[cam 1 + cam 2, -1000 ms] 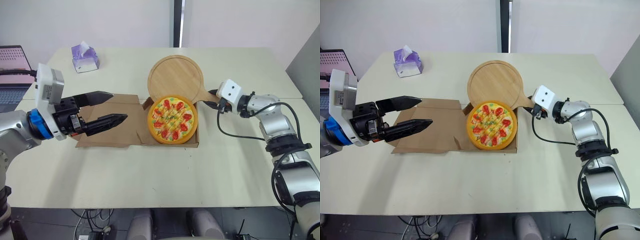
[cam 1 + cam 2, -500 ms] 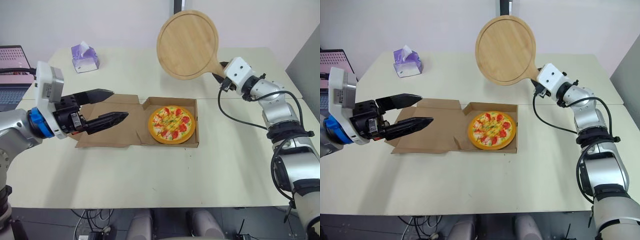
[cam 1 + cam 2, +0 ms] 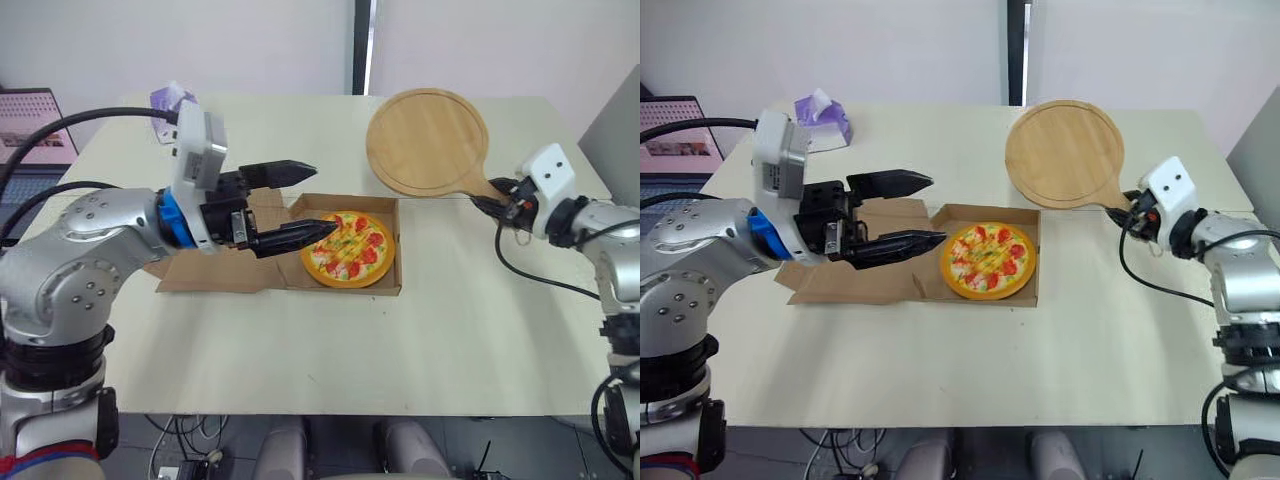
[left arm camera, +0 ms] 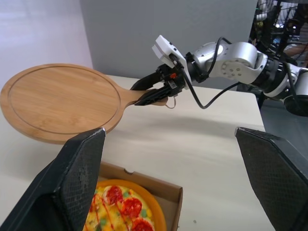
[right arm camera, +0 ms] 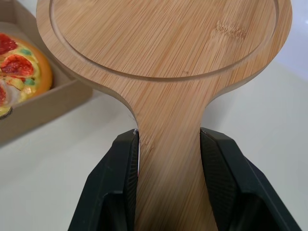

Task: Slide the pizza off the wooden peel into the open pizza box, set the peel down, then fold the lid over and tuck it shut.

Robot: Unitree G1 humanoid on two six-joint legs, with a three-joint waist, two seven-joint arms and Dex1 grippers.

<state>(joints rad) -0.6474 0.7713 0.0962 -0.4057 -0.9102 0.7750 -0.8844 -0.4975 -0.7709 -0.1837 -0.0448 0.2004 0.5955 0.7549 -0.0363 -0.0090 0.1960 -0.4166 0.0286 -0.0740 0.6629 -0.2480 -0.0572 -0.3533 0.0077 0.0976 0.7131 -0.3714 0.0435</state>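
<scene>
The pizza (image 3: pixel 350 248) lies in the base of the open cardboard box (image 3: pixel 396 290). The box lid (image 3: pixel 210 277) is spread flat to the left of the base. The round wooden peel (image 3: pixel 428 143) is nearly level, low over the table behind and to the right of the box; I cannot tell whether it touches the table. My right gripper (image 3: pixel 495 200) is shut on the peel's handle (image 5: pixel 168 159), with a finger (image 5: pixel 120 178) on each side. My left gripper (image 3: pixel 322 197) is open above the lid, its lower tip at the pizza's left edge.
A purple tissue box (image 3: pixel 822 108) stands at the table's back left corner. A laptop (image 3: pixel 675 125) sits on a desk beyond the left edge. The table's right edge is just past my right arm.
The peel has come down from high in the air to low over the table, further right. My left gripper has moved right, from over the lid's left part to over its right part, near the pizza.
</scene>
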